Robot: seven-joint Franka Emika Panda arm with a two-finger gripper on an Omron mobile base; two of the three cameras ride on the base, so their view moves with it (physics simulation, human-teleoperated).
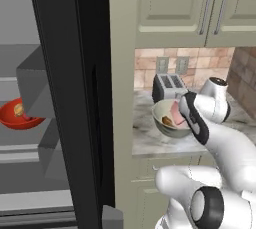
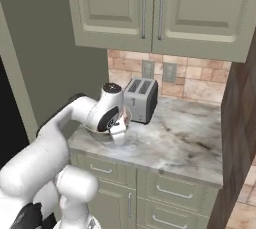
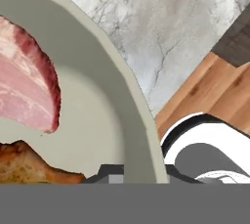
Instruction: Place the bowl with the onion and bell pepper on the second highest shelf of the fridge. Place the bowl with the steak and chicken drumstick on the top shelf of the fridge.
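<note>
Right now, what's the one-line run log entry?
glossy red bowl: on fridge shelf | pale cream bowl: on marble counter | pincer: astride cream bowl's rim

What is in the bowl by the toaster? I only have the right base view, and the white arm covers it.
Observer: The pale cream bowl holds a pink raw steak slab and a golden-brown chicken drumstick.
Operator: Is the gripper on it?
Observer: In the hand view the bowl's rim runs between the gripper tips; I cannot tell whether they clamp it.
Operator: Where is the other bowl?
Observer: The glossy red bowl, with the tan onion in it, sits on a grey shelf inside the black-doored fridge.
</note>
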